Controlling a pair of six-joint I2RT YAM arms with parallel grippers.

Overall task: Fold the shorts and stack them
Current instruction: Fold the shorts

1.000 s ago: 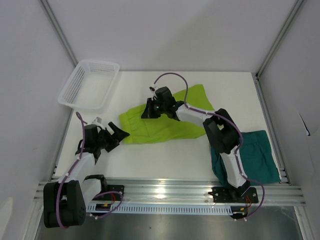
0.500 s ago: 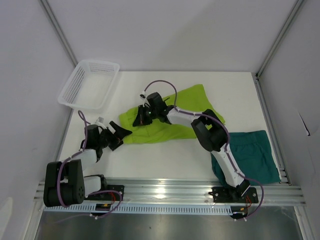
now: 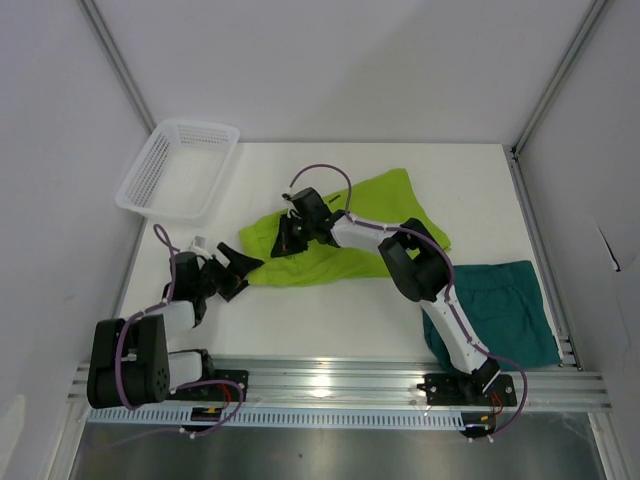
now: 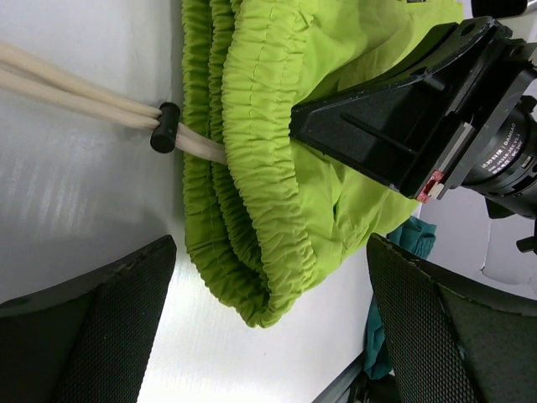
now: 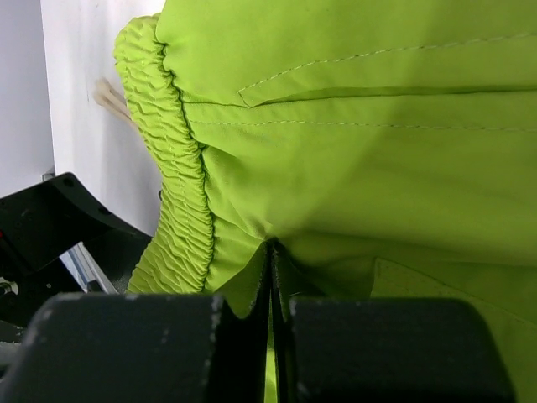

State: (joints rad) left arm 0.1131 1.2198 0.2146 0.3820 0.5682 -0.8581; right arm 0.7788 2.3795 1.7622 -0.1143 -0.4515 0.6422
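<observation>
The right gripper [image 5: 271, 277] pinches the lime shorts [image 3: 375, 200] beside their waistband [image 4: 252, 168], likely for folding, while the left gripper [image 3: 243, 274] gapes empty near the table's [image 3: 300, 310] left edge.

Cannot see the teal shorts' [image 3: 505, 305] left part, covered by the right arm [image 3: 450, 320], right of the lime shorts [image 3: 320, 262]. Loses the pale drawstring [image 4: 75, 88] off frame, beyond the lime shorts' waistband. Cannot make out the right gripper's [image 3: 283, 238] fingertips there.
</observation>
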